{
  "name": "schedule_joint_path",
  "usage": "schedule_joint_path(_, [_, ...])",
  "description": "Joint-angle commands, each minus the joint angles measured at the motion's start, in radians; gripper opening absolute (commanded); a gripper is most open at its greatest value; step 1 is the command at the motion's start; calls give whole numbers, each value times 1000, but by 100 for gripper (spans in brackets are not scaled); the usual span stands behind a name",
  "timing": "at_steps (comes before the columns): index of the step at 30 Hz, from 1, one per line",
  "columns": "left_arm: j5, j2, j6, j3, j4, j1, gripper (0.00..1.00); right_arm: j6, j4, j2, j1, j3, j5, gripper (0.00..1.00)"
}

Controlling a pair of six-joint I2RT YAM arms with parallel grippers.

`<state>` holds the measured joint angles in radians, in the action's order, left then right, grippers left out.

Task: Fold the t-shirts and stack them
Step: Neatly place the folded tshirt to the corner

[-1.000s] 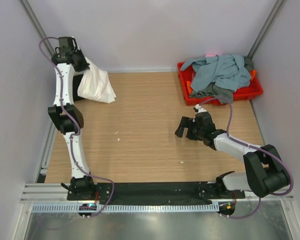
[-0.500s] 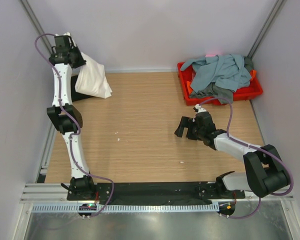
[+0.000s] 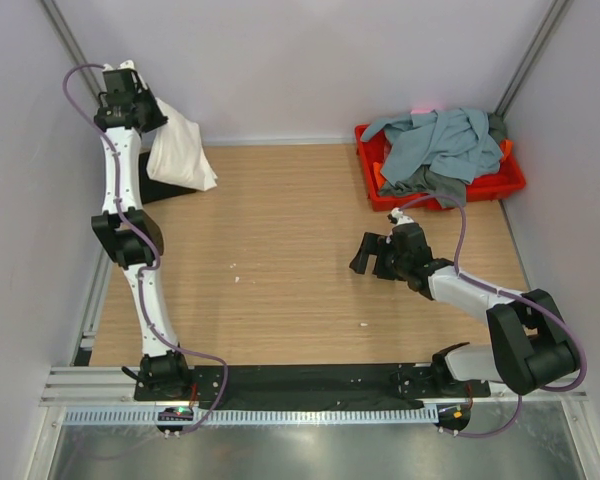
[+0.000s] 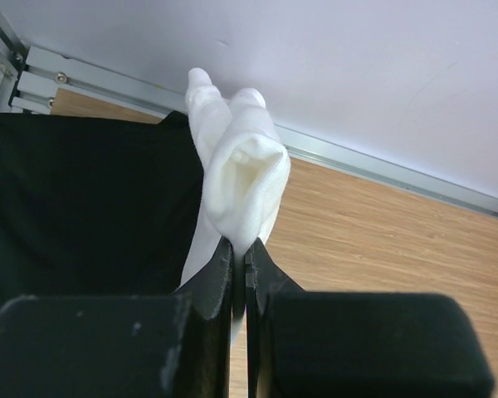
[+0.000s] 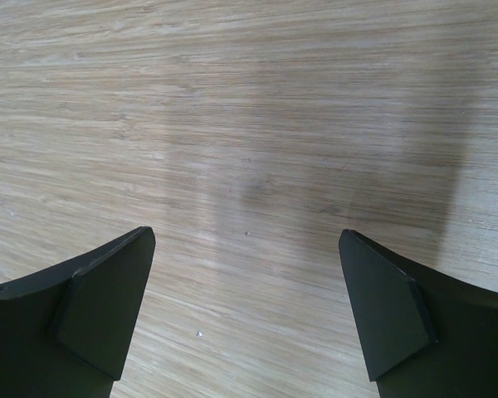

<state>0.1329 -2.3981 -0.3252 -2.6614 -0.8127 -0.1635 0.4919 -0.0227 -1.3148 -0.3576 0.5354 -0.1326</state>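
Top external view puts the white t-shirt [image 3: 183,150] in the upper left of the frame. It hangs bunched from the left pincer [image 3: 120,98], whose jaws are pressed together on a fold of it. Its long axis runs from the pinch down and right toward the desk [image 3: 280,260], with the loose end over a black t-shirt [image 3: 165,190] lying there. The right pincer [image 3: 372,255] is spread wide at centre right and holds nothing. Grey-blue and dark grey t-shirts [image 3: 435,140] lie crumpled in the red tray [image 3: 510,183], so I judge most of the folding remains.
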Motion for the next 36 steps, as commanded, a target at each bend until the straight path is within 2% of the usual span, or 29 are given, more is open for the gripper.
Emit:
schedule_joint_path(1, [10, 94, 8, -32, 107, -28, 1, -15, -43, 8, 3, 9, -4, 100])
schedule_joint_path(20, [-41, 4, 60, -66, 109, -102, 2, -15, -42, -9, 16, 15, -19, 100])
schedule_joint_path(25, [-162, -30, 153, -77, 182, -88, 2, -15, -43, -4, 20, 12, -24, 100])
schedule_joint_path(27, [-254, -42, 225, -69, 213, -80, 6, -13, -43, -6, 22, 12, -25, 100])
schedule_joint_path(28, [-301, -55, 239, -42, 248, -79, 10, -15, -45, -4, 23, 11, -27, 100])
schedule_joint_path(29, [-387, -67, 245, -32, 265, -77, 39, -13, -45, -4, 25, 9, -28, 100])
schedule_joint_path(31, [-546, -97, 248, -41, 276, -68, 58, -13, -46, -4, 29, 9, -32, 100])
schedule_joint_path(32, [-596, -114, 249, -37, 274, -68, 83, -13, -48, -4, 29, 9, -33, 100])
schedule_joint_path(33, [-689, -119, 256, -23, 293, -68, 94, -12, -48, -4, 29, 8, -35, 100])
schedule_joint_path(36, [-782, -130, 250, -8, 288, -76, 100, -12, -51, 0, 31, 5, -35, 100])
